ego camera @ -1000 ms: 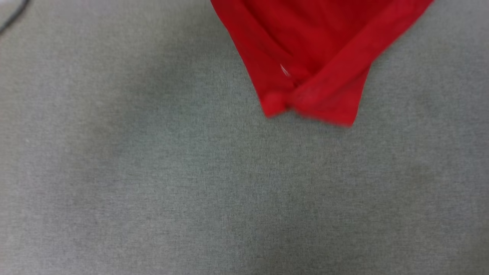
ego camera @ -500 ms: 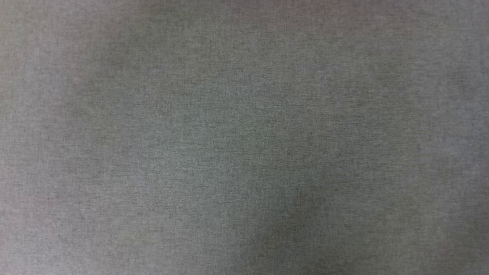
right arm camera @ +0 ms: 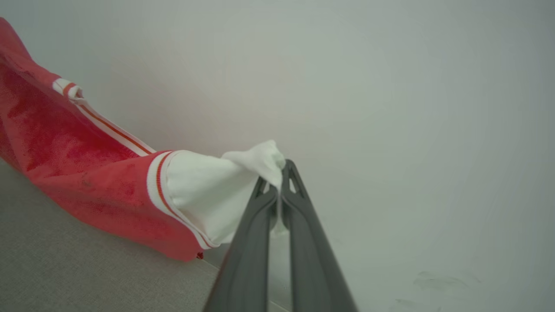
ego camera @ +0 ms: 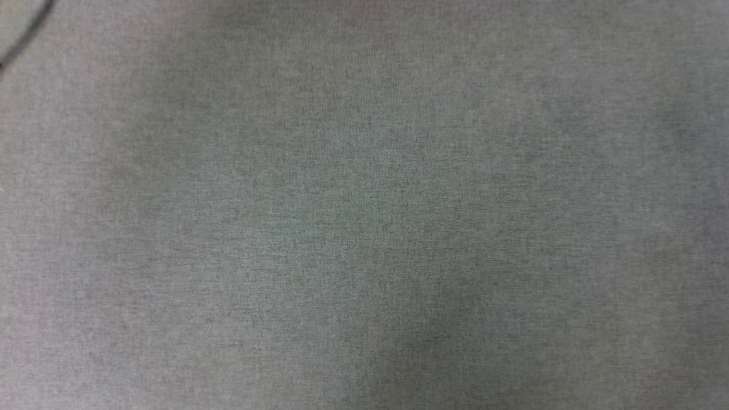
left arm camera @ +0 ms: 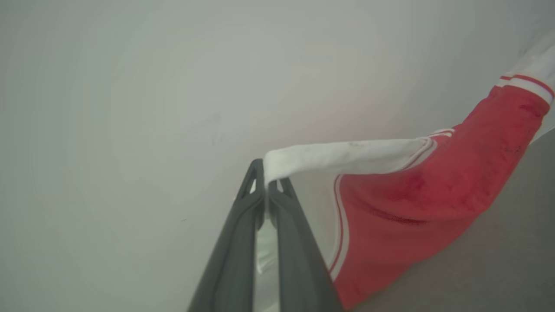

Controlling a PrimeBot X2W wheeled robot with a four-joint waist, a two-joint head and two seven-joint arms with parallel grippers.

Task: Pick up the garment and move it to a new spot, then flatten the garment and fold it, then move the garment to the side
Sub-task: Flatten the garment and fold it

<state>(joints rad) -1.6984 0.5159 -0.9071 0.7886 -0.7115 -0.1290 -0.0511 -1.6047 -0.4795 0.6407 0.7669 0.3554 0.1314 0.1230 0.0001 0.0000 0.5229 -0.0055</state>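
Currently left end effector [left arm camera: 265,182] is clamped on one white sleeve [left arm camera: 347,156] of the red T-shirt [left arm camera: 433,195], right end effector [right arm camera: 277,177] on the other sleeve [right arm camera: 204,195]; the body sags between them, near the grey counter [ego camera: 364,228]. Cloth judged light, limp, non-fragile; sleeve-end holds should let it spread flat.

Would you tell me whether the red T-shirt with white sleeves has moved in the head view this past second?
Yes. The red T-shirt has gone past the top edge, while the dark curved line at upper left barely shifted.
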